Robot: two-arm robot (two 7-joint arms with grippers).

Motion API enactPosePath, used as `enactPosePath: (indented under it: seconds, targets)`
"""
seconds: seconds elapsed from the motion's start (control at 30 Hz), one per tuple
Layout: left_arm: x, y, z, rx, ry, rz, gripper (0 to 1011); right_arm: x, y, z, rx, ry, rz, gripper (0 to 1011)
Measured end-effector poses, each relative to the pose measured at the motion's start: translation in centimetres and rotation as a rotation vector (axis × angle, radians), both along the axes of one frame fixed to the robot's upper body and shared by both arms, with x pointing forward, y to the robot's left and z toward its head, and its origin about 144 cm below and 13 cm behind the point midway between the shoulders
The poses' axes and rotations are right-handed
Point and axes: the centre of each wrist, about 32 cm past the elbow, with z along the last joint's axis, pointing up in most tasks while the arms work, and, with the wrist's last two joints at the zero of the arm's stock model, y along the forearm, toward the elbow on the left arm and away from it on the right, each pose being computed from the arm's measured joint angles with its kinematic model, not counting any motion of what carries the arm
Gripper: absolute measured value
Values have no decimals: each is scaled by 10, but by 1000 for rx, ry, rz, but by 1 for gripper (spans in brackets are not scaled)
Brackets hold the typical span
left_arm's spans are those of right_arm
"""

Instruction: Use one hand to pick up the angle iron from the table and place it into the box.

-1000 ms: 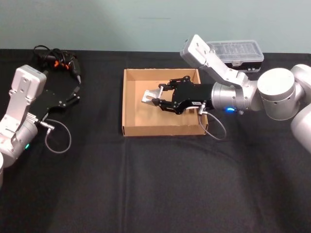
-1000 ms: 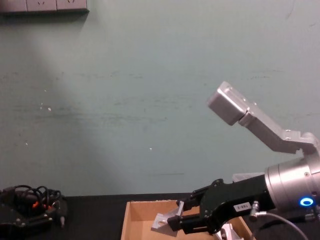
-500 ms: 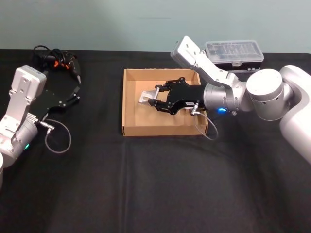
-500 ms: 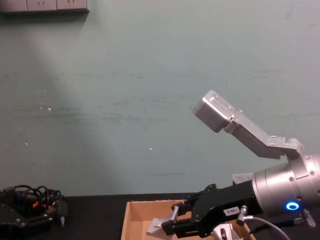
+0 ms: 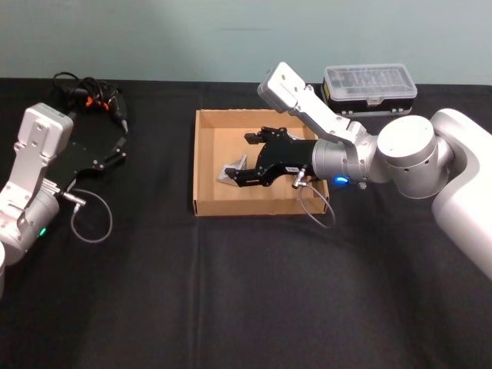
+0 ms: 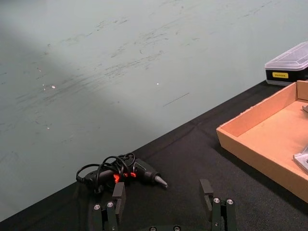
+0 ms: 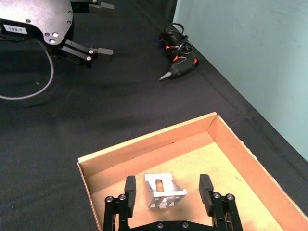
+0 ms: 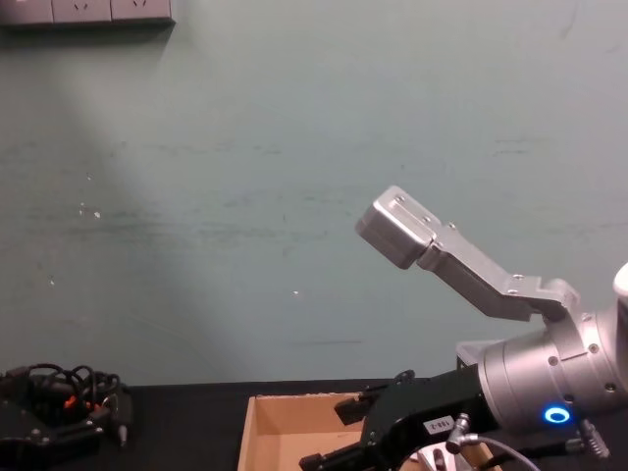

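1. One angle iron (image 7: 163,191) lies inside the box (image 5: 206,150), between the right gripper's (image 7: 165,187) spread fingers, untouched.
2. One left gripper (image 5: 115,150) sits parked, fingers open, beside one glue gun.

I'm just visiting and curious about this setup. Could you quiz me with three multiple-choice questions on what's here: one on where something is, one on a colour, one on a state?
1. Where is the metal bracket?
A. inside the cardboard box
B. on the table beside the glue gun
C. on the plastic case

2. What colour is the table?
A. white
B. black
C. green

3. How are the right gripper's fingers?
A. shut on the bracket
B. open, one each side of it
C. shut on the box wall

Answers: 1 A, it lies on the box floor. 2 B, the tabletop is black throughout. 3 B, gaps show between both fingers and the bracket.
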Motion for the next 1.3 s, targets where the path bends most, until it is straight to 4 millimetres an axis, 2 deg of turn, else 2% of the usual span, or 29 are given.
enactPosePath:
  seconds: [0.13, 0.27, 0.63, 1.03, 1.3]
  targets:
    - [0, 0, 0, 0, 0, 0, 1000, -4, 2, 1, 4, -7, -17, 933]
    - [0, 0, 0, 0, 0, 0, 1000, -7, 4, 0, 8, -15, -33, 1002]
    - [0, 0, 0, 0, 0, 0, 1000, -22, -1, 4, 56, -95, -134, 1000]
    - [0, 0, 0, 0, 0, 0, 1000, -70, -37, -4, 77, -289, -436, 1000]
    - [0, 0, 0, 0, 0, 0, 1000, -90, -56, -12, 64, -324, -564, 1000]
